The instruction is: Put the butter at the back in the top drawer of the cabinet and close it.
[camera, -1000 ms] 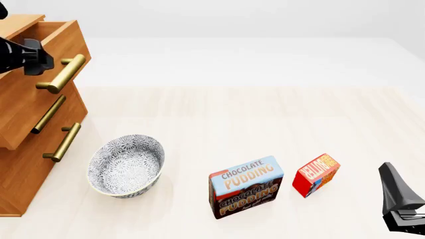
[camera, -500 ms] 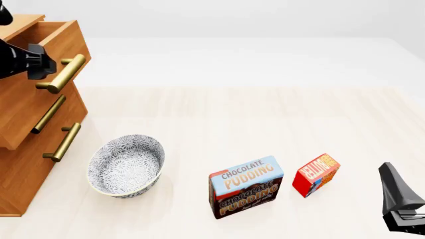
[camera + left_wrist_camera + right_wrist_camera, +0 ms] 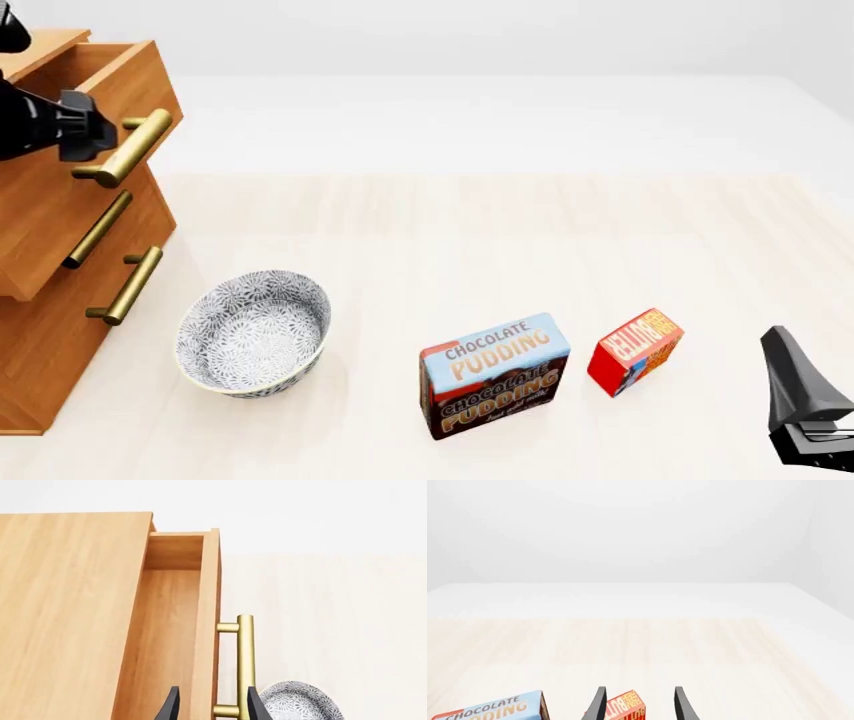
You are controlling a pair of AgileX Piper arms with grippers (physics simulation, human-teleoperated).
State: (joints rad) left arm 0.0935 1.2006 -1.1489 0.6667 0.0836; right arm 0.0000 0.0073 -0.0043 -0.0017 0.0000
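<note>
Butter (image 3: 635,352), the small red box, stands on the pale wooden worktop (image 3: 534,230) just beside the larger pudding box (image 3: 495,376), untouched and well apart from the cabinet (image 3: 54,290) at the far left. The top drawer (image 3: 94,110) is pulled partly out, its interior open to view in the left wrist camera and holding nothing that can be seen. That much of the job looks done; picking up the butter, carrying it across, dropping it in and pushing the drawer shut all remain, by this reading.

The left claw (image 3: 209,705) sits at the drawer front, its fingers spread, one tip on either side of the front panel near the lower end of the brass handle (image 3: 245,665), and gripping neither as far as the pictures show. The right claw (image 3: 637,702) hangs low at the near right of the worktop, fingers apart and empty, with the butter visible between and beyond the tips in its own camera.

A patterned bowl (image 3: 254,332) rests near the cabinet's foot, between it and the two boxes. The worktop is light, lengthwise-grained wood; behind it runs a plain white floor and wall, evenly lit, with nothing else in the room.
</note>
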